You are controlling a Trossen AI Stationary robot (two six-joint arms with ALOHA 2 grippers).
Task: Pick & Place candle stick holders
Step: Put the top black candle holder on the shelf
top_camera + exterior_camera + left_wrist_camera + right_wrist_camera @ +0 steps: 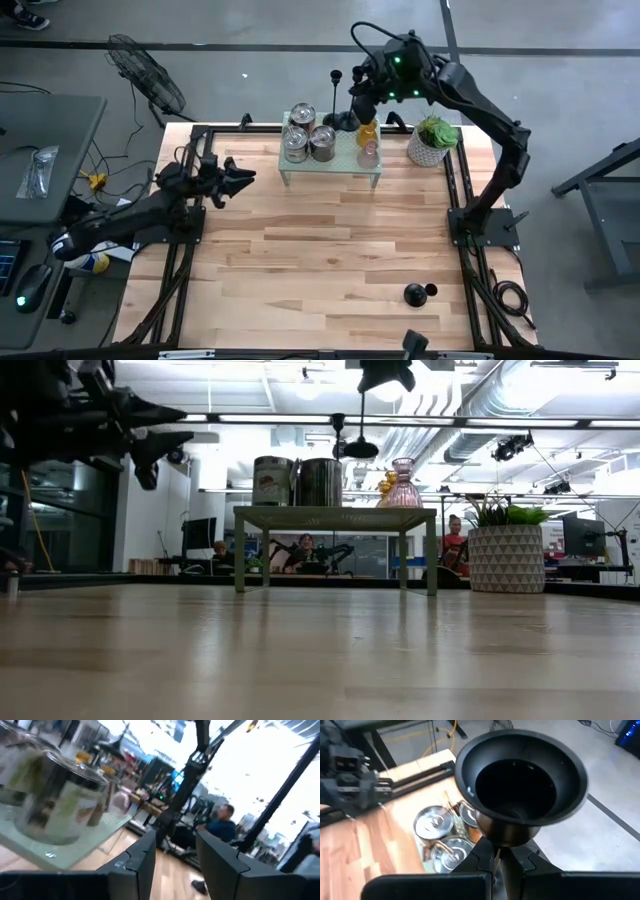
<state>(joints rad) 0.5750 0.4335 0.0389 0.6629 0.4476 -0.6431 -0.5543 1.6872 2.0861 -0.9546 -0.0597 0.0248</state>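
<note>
A: State of the right tool point(501, 862)?
B: Clamped on the stem of a black candle stick holder point(520, 785); held raised above the back of the rack point(331, 160).
A: Left tool point(240, 178)?
B: Part open, empty; raised over the desk point(330, 260) near its left edge, pointing toward the rack.
A: Remaining holders?
B: Three silver cans point(309, 135), an amber glass holder point(368, 131) and a pink glass holder point(369, 152) stand on the rack; another black holder point(418, 293) stands on the desk, front right; a potted plant point(433, 139) stands beside the rack.
</note>
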